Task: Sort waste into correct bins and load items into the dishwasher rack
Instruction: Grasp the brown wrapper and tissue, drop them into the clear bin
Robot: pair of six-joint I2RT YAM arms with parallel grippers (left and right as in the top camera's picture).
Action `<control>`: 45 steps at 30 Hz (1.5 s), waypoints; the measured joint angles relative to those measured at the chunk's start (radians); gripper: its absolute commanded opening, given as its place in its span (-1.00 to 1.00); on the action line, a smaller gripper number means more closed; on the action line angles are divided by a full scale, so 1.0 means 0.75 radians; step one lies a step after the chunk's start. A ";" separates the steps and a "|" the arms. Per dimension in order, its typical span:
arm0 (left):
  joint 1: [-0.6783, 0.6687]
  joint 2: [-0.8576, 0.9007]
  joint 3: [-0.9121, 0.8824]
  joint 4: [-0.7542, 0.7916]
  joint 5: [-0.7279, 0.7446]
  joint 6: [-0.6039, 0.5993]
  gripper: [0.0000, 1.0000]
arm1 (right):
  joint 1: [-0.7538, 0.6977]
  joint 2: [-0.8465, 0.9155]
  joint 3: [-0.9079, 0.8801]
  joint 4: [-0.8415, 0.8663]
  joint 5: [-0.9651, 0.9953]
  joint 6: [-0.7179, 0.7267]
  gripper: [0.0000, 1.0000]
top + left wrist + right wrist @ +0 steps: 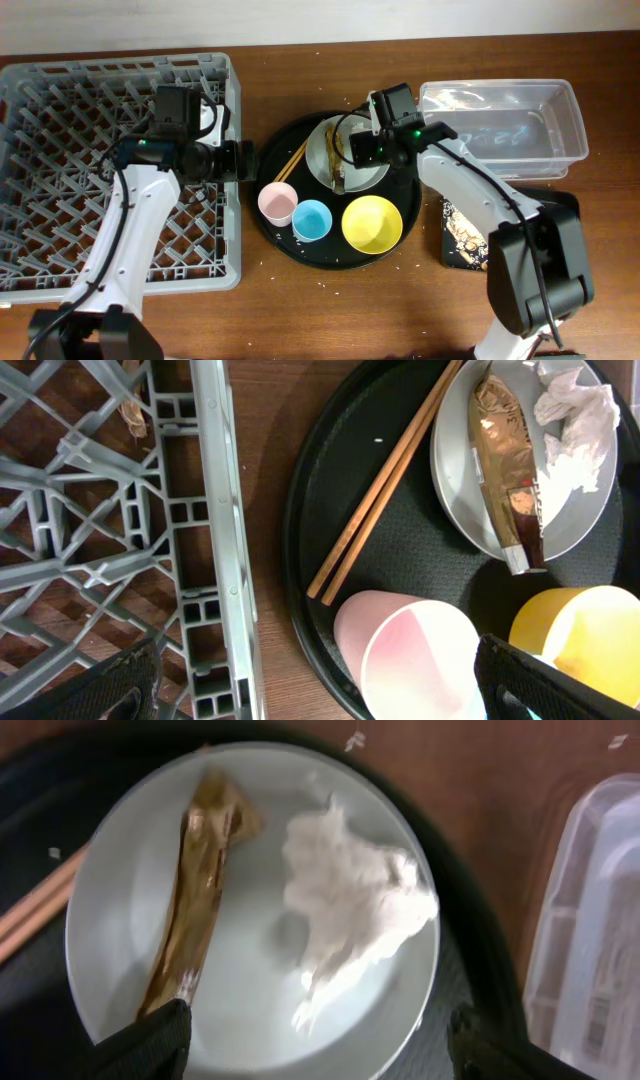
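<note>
Hovering over the grey-green plate [250, 980], the right gripper [318, 1028] has its fingers spread wide with nothing between them. The crumpled white napkin [350, 905] lies on the plate's right half (as my wrist camera frames it). The gold-brown wrapper [195, 910] runs alongside it, with a strip of bare plate between them. The plate sits at the back of the round black tray [325, 460], and the chopsticks [385, 480] lie just beside its left edge.

I judge the napkin to be the pick in hand. To do it well, I would shift until the napkin's puffed middle sits squarely between the fingers. Then I would come straight down and close on the bulk rather than a loose corner. That keeps both pads off the wrapper and avoids dragging on the glaze. A lift straight up should clear the rim before I swing toward the clear tub [545, 140], which is just right of the tray.

The left gripper [320, 690] is also open and empty. It hangs beside the dishwasher rack [60, 120] with the pink cup [410, 660] below it. I would leave it parked there, out of the way.
</note>
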 measured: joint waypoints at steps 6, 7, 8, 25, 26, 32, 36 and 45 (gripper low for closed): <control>0.000 0.000 0.000 -0.001 0.001 0.000 0.99 | -0.002 0.157 0.001 0.125 0.021 -0.004 0.07; 0.000 0.000 0.000 -0.001 0.000 0.000 0.99 | -0.002 0.207 0.000 0.138 0.024 -0.009 -0.26; 0.000 0.000 0.000 0.001 0.001 0.000 0.99 | -0.002 0.237 0.000 0.143 0.025 -0.006 -0.51; 0.000 0.000 0.001 0.002 0.001 0.000 0.99 | -0.514 -0.226 0.066 -0.269 0.069 0.160 0.44; 0.000 0.000 0.001 0.002 0.001 0.000 0.99 | -0.512 -0.227 0.064 -0.284 -0.002 0.148 0.43; 0.000 0.000 0.001 0.002 0.001 0.000 0.99 | -0.116 -0.308 0.065 -0.308 -0.449 0.139 0.52; 0.000 0.000 0.001 0.001 0.001 0.000 0.99 | 0.097 -0.102 0.065 -0.192 -0.380 0.190 0.62; 0.000 0.000 0.001 0.001 0.001 0.000 0.99 | 0.142 0.202 0.065 -0.064 -0.332 0.282 -0.92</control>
